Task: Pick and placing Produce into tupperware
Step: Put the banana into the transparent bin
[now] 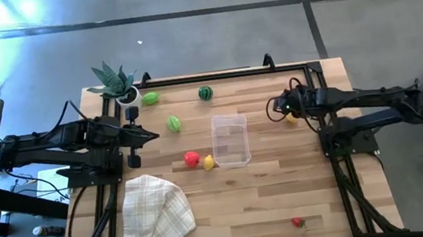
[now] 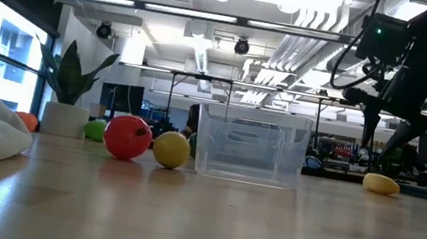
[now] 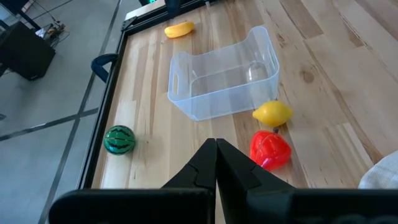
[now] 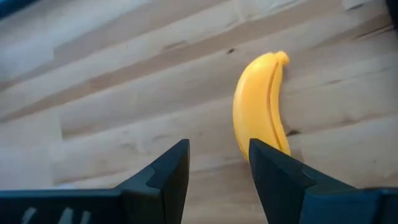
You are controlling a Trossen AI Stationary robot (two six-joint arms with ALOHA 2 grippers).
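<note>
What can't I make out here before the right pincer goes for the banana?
- Banana: right wrist view, near end behind the right pincer; high view, mostly under the arm.
- Tub: low view, glare hides whether anything is inside; left wrist view shows it empty.
- Red piece: high view, too small to name.
- Green pieces: low view, mostly behind the red fruit.

Right gripper (image 4: 217, 168) pointed down close over the tabletop, at the end of an arm stretched inward from the right edge; fingers (image 4: 165, 171) parted with a clear gap, nothing between them; wrist bent so the tips aim at the boards. Left gripper (image 3: 216, 163) held higher, fingers pressed together tip to tip, nothing gripped; arm folded back along the left edge, forearm reaching inward, wrist level, tips angled forward and down.
</note>
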